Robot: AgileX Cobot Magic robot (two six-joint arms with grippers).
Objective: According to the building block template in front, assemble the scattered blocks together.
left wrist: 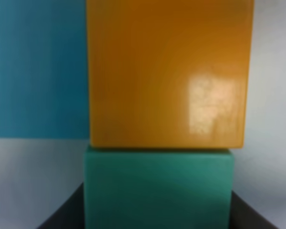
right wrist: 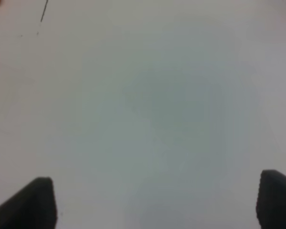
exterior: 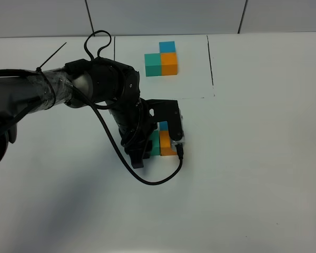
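Closest to your left wrist camera, the plain teal-green cube (left wrist: 157,188) sits against the orange cube (left wrist: 167,71), sky-blue cube (left wrist: 38,67) adjoining, mid-bench (exterior: 263,174); they seem to match the black-outlined template (exterior: 161,58). Left gripper (exterior: 147,150) closed on the teal-green cube; right gripper (right wrist: 152,202) open, empty.

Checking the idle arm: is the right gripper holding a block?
No: in its wrist view the right gripper stands open over the bare white table.

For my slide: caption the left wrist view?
Close-up of orange block touching teal block, blue block beside the orange.
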